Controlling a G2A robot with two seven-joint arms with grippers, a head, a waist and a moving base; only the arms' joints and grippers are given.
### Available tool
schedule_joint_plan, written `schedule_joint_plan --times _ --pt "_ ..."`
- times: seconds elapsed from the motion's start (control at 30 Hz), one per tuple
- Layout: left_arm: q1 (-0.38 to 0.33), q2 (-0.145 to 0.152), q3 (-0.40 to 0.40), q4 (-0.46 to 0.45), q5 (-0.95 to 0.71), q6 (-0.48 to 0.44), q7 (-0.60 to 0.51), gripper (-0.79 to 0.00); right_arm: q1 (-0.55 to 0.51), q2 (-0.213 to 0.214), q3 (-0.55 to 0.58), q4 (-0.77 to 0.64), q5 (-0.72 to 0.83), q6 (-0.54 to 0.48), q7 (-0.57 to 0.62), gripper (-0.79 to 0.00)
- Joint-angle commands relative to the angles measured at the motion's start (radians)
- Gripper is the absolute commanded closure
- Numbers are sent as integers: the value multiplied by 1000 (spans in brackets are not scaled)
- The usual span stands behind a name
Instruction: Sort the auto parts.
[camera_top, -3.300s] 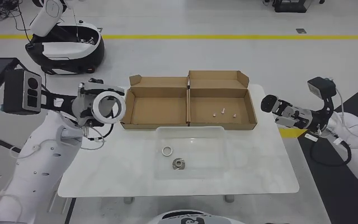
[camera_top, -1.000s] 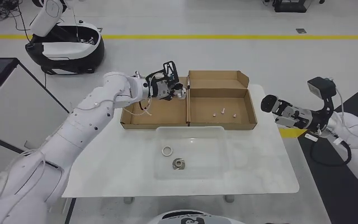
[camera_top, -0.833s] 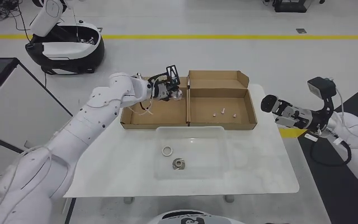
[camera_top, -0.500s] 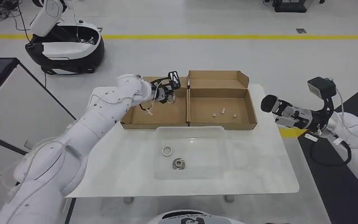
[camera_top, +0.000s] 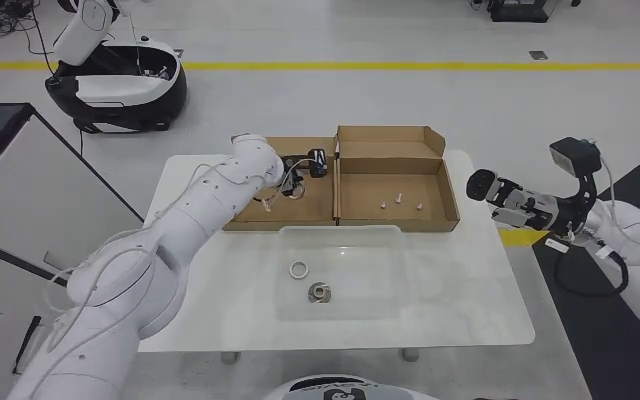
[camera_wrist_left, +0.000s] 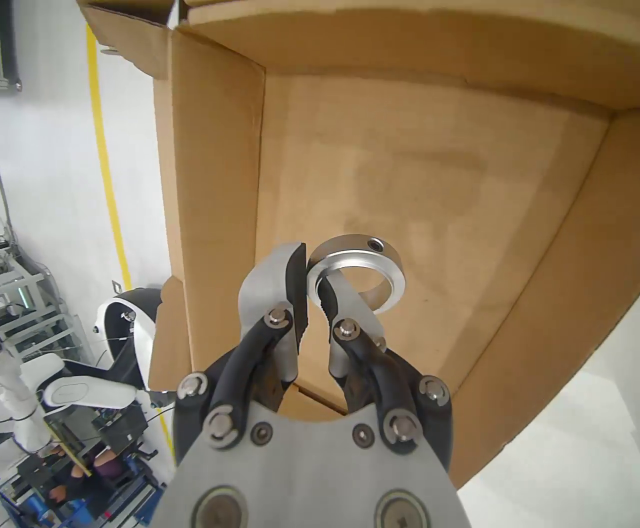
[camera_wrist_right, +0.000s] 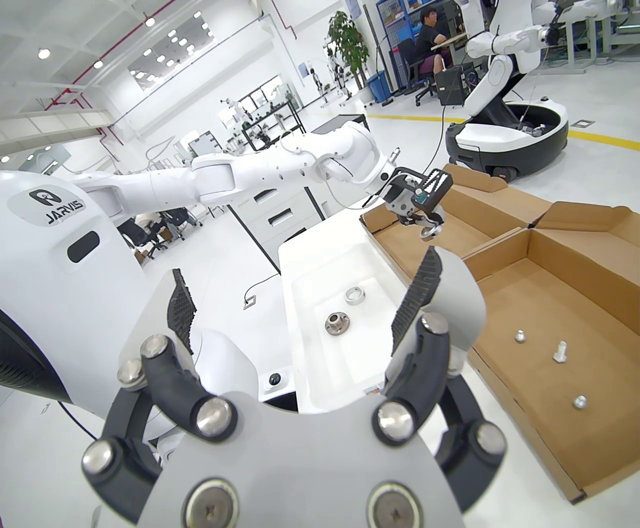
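As the ring (camera_wrist_left: 394, 270) seems meant for this cardboard box (camera_wrist_left: 425, 165), the left gripper (camera_wrist_left: 310, 272) is pinching its wall — one finger inside — above the floor; the right gripper (camera_wrist_right: 305, 270) is hanging spread.

box wall (camera_wrist_left: 210, 175) near left pincer (camera_wrist_left: 310, 272), open above

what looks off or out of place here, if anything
Nothing stands out. The left pincer pinches a ring by its wall above the left box, three bolts lie in the right box, and a loose ring and a flange sit apart in the tray. The right pincer is open, beside the table.
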Motion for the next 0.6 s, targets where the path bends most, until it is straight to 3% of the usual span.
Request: schedule_joint_plan --times 0.0,0.4,0.43,0.47,0.5,0.57 --pt "-4 -22 17 30 22 -15 2 0 0 0 0 0 0 0 0 -785" --pt "-10 -124 59 217 82 -65 38 0 0 0 0 0 0 0 0 -785" --pt "-11 -130 60 228 86 -66 45 -259 0 0 0 0 0 0 0 -785" --pt "-12 -136 61 239 89 -67 50 -733 0 0 0 0 0 0 0 -785" --pt "-14 -141 62 248 93 -67 57 -785 0 0 0 0 0 0 0 -785" --pt "-16 -150 63 265 101 -65 73 -785 0 0 0 0 0 0 0 -785"
